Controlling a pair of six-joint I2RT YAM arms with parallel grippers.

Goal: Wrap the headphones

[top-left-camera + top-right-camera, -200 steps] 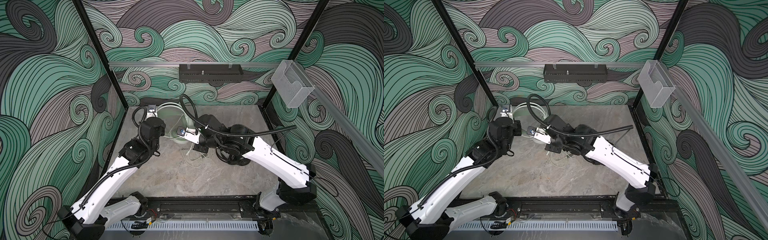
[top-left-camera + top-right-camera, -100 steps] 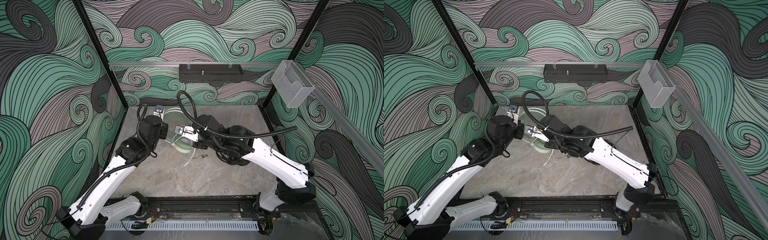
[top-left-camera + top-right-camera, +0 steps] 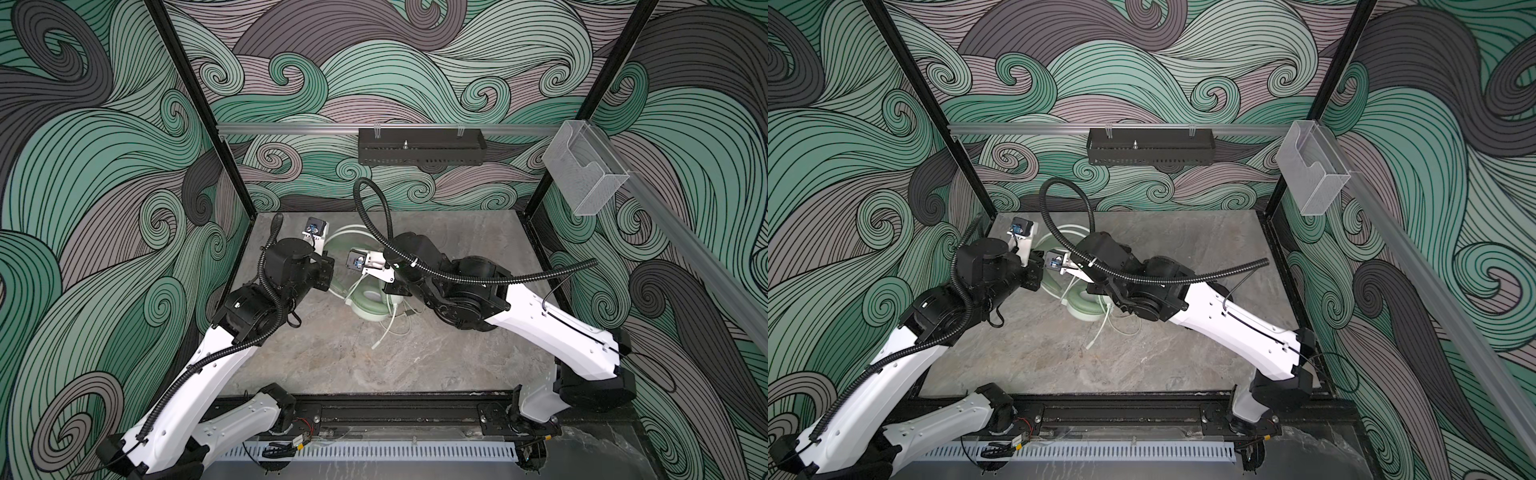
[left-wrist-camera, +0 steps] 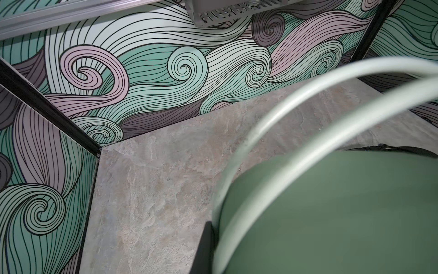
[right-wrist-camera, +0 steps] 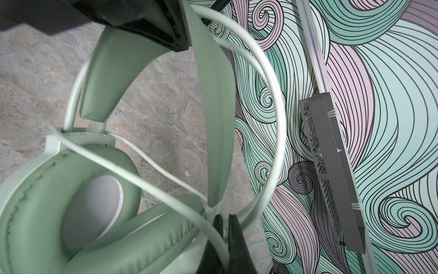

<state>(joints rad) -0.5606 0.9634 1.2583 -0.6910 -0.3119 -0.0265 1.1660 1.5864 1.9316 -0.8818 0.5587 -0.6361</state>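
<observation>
Left gripper (image 5: 175, 42), clamping the headphones (image 3: 369, 303), has swung them toward the right gripper (image 5: 225, 227), which pinches the cable (image 5: 132, 176). Wrapping appears under way.

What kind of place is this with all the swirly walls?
Most likely a robot test booth, not a home: a left arm and right arm mounted on a rail, wave-patterned walls boxing in a small stone-look tabletop, and mint-green headphones between them.

Soft, even light in both top views; only faint shadows pooling on the table (image 3: 374, 365); walls (image 3: 104, 208) bowing at the frame edges; left wrist view, headphones (image 4: 331, 213) looming close and blurred; right wrist view crisper, nearest foreground soft.
</observation>
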